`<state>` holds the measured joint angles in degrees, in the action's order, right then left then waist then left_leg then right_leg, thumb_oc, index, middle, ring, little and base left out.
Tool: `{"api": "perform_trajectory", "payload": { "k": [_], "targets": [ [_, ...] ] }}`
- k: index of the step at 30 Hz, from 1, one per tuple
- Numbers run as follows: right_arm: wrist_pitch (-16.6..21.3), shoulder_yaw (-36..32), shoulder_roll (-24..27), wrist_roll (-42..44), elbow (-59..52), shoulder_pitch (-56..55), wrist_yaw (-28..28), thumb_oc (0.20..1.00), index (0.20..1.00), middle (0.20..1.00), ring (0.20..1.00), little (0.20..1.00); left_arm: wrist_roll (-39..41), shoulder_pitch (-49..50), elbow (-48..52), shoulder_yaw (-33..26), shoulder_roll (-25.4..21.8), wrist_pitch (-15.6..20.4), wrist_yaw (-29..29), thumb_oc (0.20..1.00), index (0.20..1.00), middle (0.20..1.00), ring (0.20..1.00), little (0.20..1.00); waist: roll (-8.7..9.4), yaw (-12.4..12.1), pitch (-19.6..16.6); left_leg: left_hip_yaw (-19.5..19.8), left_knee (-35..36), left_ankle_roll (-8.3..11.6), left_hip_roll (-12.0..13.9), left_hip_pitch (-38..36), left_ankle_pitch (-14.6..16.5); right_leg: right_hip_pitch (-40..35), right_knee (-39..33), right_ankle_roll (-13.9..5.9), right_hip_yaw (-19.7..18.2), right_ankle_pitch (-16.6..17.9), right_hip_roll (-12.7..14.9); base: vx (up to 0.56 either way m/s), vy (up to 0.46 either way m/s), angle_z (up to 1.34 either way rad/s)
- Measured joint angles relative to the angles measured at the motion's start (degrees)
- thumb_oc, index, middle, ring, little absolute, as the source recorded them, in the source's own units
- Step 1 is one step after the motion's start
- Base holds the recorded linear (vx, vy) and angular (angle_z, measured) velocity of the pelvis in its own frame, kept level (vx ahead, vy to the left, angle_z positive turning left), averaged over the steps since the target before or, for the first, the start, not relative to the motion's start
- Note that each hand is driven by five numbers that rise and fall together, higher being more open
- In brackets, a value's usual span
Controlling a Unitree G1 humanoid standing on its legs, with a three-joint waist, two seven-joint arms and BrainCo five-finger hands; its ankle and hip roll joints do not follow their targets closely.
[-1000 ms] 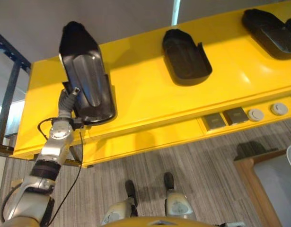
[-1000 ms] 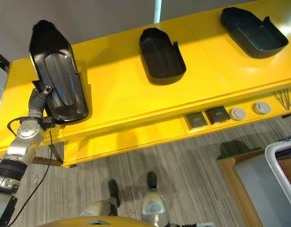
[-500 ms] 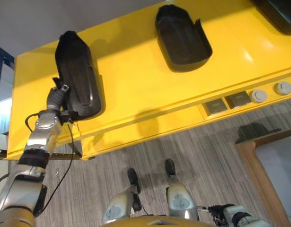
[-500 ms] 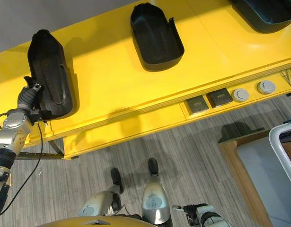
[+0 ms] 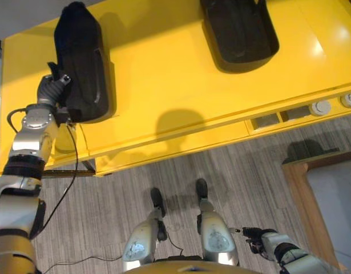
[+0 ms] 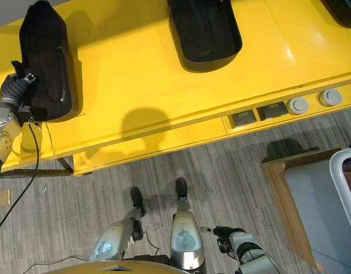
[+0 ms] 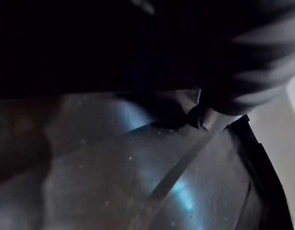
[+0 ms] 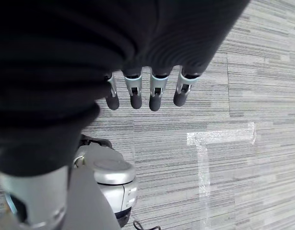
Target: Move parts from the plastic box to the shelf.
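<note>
A long black moulded part (image 5: pixel 84 63) lies on the left end of the yellow shelf (image 5: pixel 164 80). My left hand (image 5: pixel 49 91) is at the part's near left edge, with its fingers curled round the rim. The left wrist view shows the part's dark ribbed surface (image 7: pixel 137 191) from very close. A second black part (image 5: pixel 239 31) rests further right on the shelf, and a third part (image 6: pixel 346 7) sits at the far right. My right hand (image 5: pixel 252 235) hangs low by my side, its fingers (image 8: pixel 136 93) straight over the grey floor and holding nothing.
Dark square boxes and round white objects lie on the lower shelf. A wood-edged stand (image 5: pixel 298 194) is at the right, with the white rim of a plastic box (image 6: pixel 341 188) on it. A dark metal frame (image 6: pixel 64 164) shows under the shelf's left end.
The camera has shifted. The part in my left hand has gone from tilted up above the shelf to lying flat on it. My right hand has come into view at the bottom.
</note>
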<state>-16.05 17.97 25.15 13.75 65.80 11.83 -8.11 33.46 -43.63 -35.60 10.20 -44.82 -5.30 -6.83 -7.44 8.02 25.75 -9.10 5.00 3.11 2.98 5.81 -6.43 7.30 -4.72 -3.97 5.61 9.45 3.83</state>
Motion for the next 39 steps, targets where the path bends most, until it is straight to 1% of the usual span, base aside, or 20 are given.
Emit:
{"api": "perform_trajectory", "payload": {
  "k": [4, 10, 14, 18, 19, 20, 21, 23, 25, 26, 28, 29, 30, 31, 32, 33, 34, 35, 37, 39],
  "targets": [
    [-0.2, 0.0, 0.0, 0.6, 0.0, 0.1, 0.0, 1.000, 1.000, 1.000, 1.000, 1.000, -0.1, -1.5, -0.5, 1.2, -1.1, -1.3, 1.2, 1.000, 1.000, 1.000, 1.000, 1.000, 0.29, 0.0, 0.2, 0.0, 0.0, -0.02, 0.0, -0.1, 0.0, -0.2, 0.0, 0.00, 0.1, 0.0, 0.0, 0.00, 0.000, 0.00],
    [-0.5, 0.0, 0.0, 0.6, 0.0, 0.4, 0.0, 1.000, 1.000, 1.000, 1.000, 1.000, 0.2, -1.9, -1.2, 1.5, -1.2, -5.9, 1.0, 1.000, 1.000, 1.000, 1.000, 1.000, 0.39, 0.2, 0.2, 0.1, 0.0, 0.03, 0.0, -1.7, 0.0, -1.7, 0.0, -0.13, 0.5, 0.2, 0.0, 0.00, 0.000, 0.00],
    [-0.5, -0.1, 0.0, 0.6, 0.2, 0.5, -0.1, 1.000, 1.000, 1.000, 1.000, 1.000, 1.5, -1.4, -1.5, 1.3, -0.3, -8.0, 0.3, 1.000, 1.000, 1.000, 1.000, 1.000, 0.46, 0.8, 0.0, 0.6, 0.0, 0.02, 0.0, -3.0, 0.1, -3.6, 0.0, -0.14, 1.2, 0.0, 0.1, 0.01, -0.007, 0.04],
    [-0.5, -0.1, -0.4, 0.6, 0.3, 0.5, -0.1, 1.000, 1.000, 1.000, 1.000, 1.000, 2.3, 0.9, -1.2, 0.8, 1.3, -8.0, -1.8, 1.000, 1.000, 1.000, 1.000, 1.000, 0.79, 0.8, -1.7, 0.8, 0.0, 0.00, 0.2, -3.6, 0.2, -4.4, 0.0, 0.05, 1.4, -0.2, 0.0, 0.01, -0.004, 0.03],
    [-0.6, -0.2, -0.5, 0.6, 0.4, 0.1, -0.1, 1.000, 1.000, 1.000, 1.000, 1.000, 2.3, 2.0, -0.8, 0.5, 2.6, -8.1, -2.7, 1.000, 1.000, 1.000, 1.000, 1.000, 0.92, 0.8, -1.9, 1.0, 0.0, -0.03, 0.2, -5.0, 0.2, -5.5, 0.0, 0.11, 1.4, -0.3, 0.0, 0.04, -0.015, 0.09],
    [-0.6, -0.2, -0.8, 0.6, 0.4, -0.2, -0.1, 1.000, 1.000, 1.000, 1.000, 1.000, 2.3, 3.0, -0.3, 0.5, 3.3, -8.1, -3.2, 1.000, 1.000, 1.000, 1.000, 1.000, 0.96, 0.7, -2.9, 1.1, 0.0, 0.00, 0.2, -5.0, 0.3, -5.7, 0.0, 0.17, 1.4, -0.4, 0.0, 0.08, -0.024, 0.07],
    [-0.6, -0.2, -1.8, 0.6, 0.4, -1.0, -0.2, 1.000, 1.000, 1.000, 1.000, 1.000, 2.0, 5.0, 0.6, 0.5, 4.3, -8.5, -3.7, 1.000, 1.000, 1.000, 1.000, 1.000, 1.26, 0.4, -5.0, 1.1, 0.0, 0.07, 0.3, -5.2, 0.5, -5.9, 0.0, 0.19, 1.5, -0.6, -0.1, 0.06, -0.021, 0.01],
    [-0.6, -0.2, -3.2, 0.6, 0.5, -1.8, -0.1, 1.000, 1.000, 1.000, 1.000, 1.000, 0.0, 6.2, 0.6, 1.0, 5.5, -9.7, -4.2, 1.000, 1.000, 1.000, 1.000, 1.000, 1.97, 0.1, -6.1, 1.2, 0.0, 0.23, 0.4, -7.1, 0.8, -8.0, 0.0, 0.22, 1.6, -1.0, -0.2, 0.03, -0.006, 0.01],
    [-0.6, -0.2, -3.5, 0.6, 0.5, -2.9, -0.1, 1.000, 1.000, 1.000, 1.000, 1.000, -1.2, 8.0, 0.6, 1.3, 6.7, -10.6, -4.3, 1.000, 1.000, 1.000, 1.000, 1.000, 2.47, -0.1, -8.5, 1.1, 0.0, -0.15, 0.4, -7.6, 1.5, -8.6, 0.0, 0.29, 1.6, -1.8, -0.2, 0.04, -0.007, -0.01],
    [-0.6, -0.2, -3.7, 0.6, 0.5, -3.4, -0.1, 1.000, 1.000, 1.000, 1.000, 1.000, -2.3, 9.2, 0.6, 1.3, 6.8, -11.1, -4.5, 1.000, 1.000, 1.000, 1.000, 1.000, 2.90, -0.1, -10.1, 1.1, 0.0, -0.21, 0.4, -7.8, 1.7, -8.8, 0.0, 0.34, 1.5, -2.0, -0.2, 0.07, -0.009, 0.01],
    [-0.7, -0.3, -4.3, 0.6, 0.6, -4.5, -0.1, 1.000, 1.000, 1.000, 1.000, 1.000, -4.1, 9.7, 0.0, 1.8, 6.9, -12.1, -5.6, 1.000, 1.000, 1.000, 1.000, 1.000, 3.69, -0.3, -11.1, 1.1, 0.0, -0.27, 0.5, -9.0, 1.8, -10.2, 0.0, 0.53, 1.7, -2.2, -0.2, 0.06, -0.011, 0.07],
    [-0.7, -0.2, -4.6, 0.6, 0.9, -5.4, -0.2, 1.000, 1.000, 1.000, 1.000, 1.000, -5.2, 9.7, 0.0, 2.4, 6.9, -12.7, -6.6, 1.000, 1.000, 1.000, 1.000, 1.000, 4.07, -0.6, -12.8, 1.1, 0.0, -0.37, 0.5, -9.6, 1.9, -10.9, 0.0, 0.37, 1.9, -2.4, -0.2, 0.04, -0.010, 0.09],
    [-0.8, -0.2, -4.7, 0.6, 1.1, -5.9, -0.3, 1.000, 1.000, 1.000, 1.000, 1.000, -5.6, 9.7, -0.1, 2.5, 6.9, -12.7, -7.0, 1.000, 1.000, 1.000, 1.000, 1.000, 4.21, -0.7, -13.4, 1.1, 0.0, -0.41, 0.5, -10.0, 2.0, -11.4, 0.0, 0.31, 2.1, -2.5, -0.2, 0.02, -0.008, 0.07],
    [-0.9, -0.3, -4.8, 0.6, 1.9, -6.6, -0.4, 1.000, 1.000, 1.000, 1.000, 1.000, -5.7, 9.7, 0.1, 2.5, 6.9, -12.7, -8.0, 1.000, 1.000, 1.000, 1.000, 1.000, 4.33, -1.1, -14.8, 1.1, 0.0, -0.52, 0.5, -10.3, 2.2, -11.7, 0.0, 0.33, 2.3, -2.6, -0.1, -0.01, -0.010, 0.05],
    [-1.7, -0.3, -5.0, 0.6, 2.9, -7.8, -0.7, 1.000, 1.000, 1.000, 1.000, 1.000, -7.9, 9.7, 1.2, 2.5, 6.4, -12.6, -11.0, 1.000, 1.000, 1.000, 1.000, 1.000, 4.62, -1.4, -16.9, 1.1, 0.0, -0.69, 0.5, -11.2, 2.3, -12.7, 0.0, 0.26, 2.8, -2.8, 0.0, 0.00, 0.000, 0.00],
    [-1.7, -0.3, -5.0, 0.6, 3.2, -8.4, -0.7, 1.000, 1.000, 1.000, 1.000, 1.000, -8.8, 9.6, 1.3, 2.5, 5.5, -11.6, -13.2, 1.000, 1.000, 1.000, 1.000, 1.000, 4.79, -1.5, -18.7, 1.1, 0.0, -0.73, 0.5, -11.2, 2.4, -12.7, -0.1, 0.27, 2.8, -2.8, 0.0, -0.02, -0.047, 0.04],
    [-1.6, -0.2, -5.1, 0.6, 3.3, -8.3, -0.8, 1.000, 1.000, 1.000, 1.000, 1.000, -9.2, 9.2, 1.4, 2.5, 4.4, -10.3, -14.7, 1.000, 1.000, 1.000, 1.000, 1.000, 4.99, -1.5, -19.0, 1.1, 0.0, -0.75, 0.5, -11.6, 2.4, -13.1, 0.0, 0.28, 2.9, -2.8, 0.0, -0.02, -0.050, 0.03],
    [-1.8, -0.1, -5.2, 0.6, 3.3, -8.5, -0.8, 1.000, 1.000, 1.000, 1.000, 1.000, -11.5, 9.4, 6.7, 2.4, 1.9, -6.6, -16.2, 1.000, 1.000, 1.000, 1.000, 1.000, 5.81, -2.0, -19.2, 1.2, 0.0, -0.67, 0.6, -12.6, 2.4, -14.3, 0.0, 0.34, 3.0, -2.9, -0.1, -0.01, -0.039, 0.10],
    [-1.7, -0.3, -5.6, 0.6, 3.1, -9.5, -0.6, 1.000, 1.000, 1.000, 1.000, 1.000, -14.1, 9.2, 17.1, 2.9, -1.0, 0.2, -16.6, 1.000, 1.000, 1.000, 1.000, 1.000, 7.18, -2.6, -20.1, 1.1, 0.0, -0.66, 0.8, -12.8, 2.5, -14.7, -0.1, 0.60, 3.1, -3.5, -0.2, -0.01, -0.015, 0.16],
    [-2.0, -1.0, -6.1, 0.5, 2.8, -9.7, -0.5, 1.000, 1.000, 1.000, 1.000, 1.000, -15.4, 11.1, 25.9, 1.4, 0.1, 5.6, -16.5, 1.000, 1.000, 1.000, 1.000, 1.000, 7.68, -4.0, -21.0, 1.2, 0.0, -0.66, 0.8, -12.7, 2.5, -14.8, 0.0, 0.32, 3.2, -3.9, -0.1, 0.01, -0.006, 0.07]
  ]
}}
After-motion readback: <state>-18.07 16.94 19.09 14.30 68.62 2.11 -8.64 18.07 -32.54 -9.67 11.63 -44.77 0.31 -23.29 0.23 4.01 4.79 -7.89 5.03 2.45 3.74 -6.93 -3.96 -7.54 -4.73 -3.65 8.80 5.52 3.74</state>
